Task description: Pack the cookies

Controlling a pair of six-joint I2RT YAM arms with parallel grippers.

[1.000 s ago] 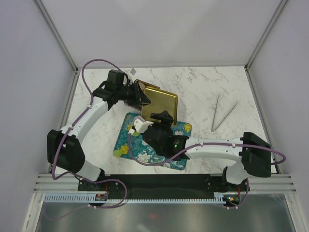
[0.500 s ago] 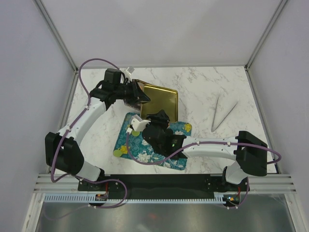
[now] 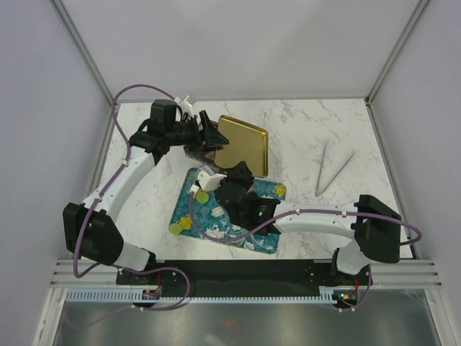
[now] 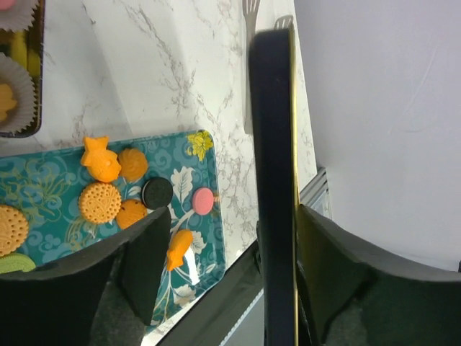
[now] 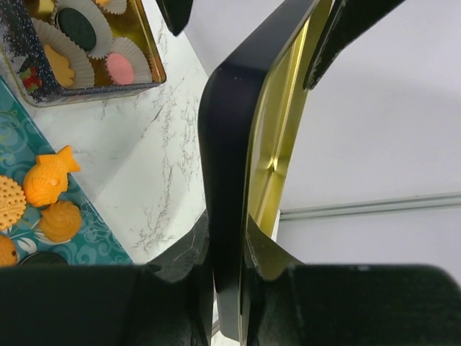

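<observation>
1. Broadly, the marble table keeps its widest open room out to the right of both pincers. Only the tongs lie there, well apart.
2. The gold lid stands tilted on edge between the two pincers. It is probably held off the tin so that the packing stays reachable.
3. The teal tray lies below the left pincer, and its far edge is near the tin.
4. The tin sits just beyond the right pincer, with its paper cups holding pieces.
5. The right pincer looks pressed together on the lid's lower rim and carries it.
6. The left pincer is spread. The lid runs between its jaws, close against one finger and clear of the other, so this pincer holds nothing.
7. The cookies lie loose on the tray beside the left pincer's free finger, and a few sit in the tin's cups.
8. The lid's raised edge hangs near both tin and tray, so swinging it rightward looks safest.
</observation>
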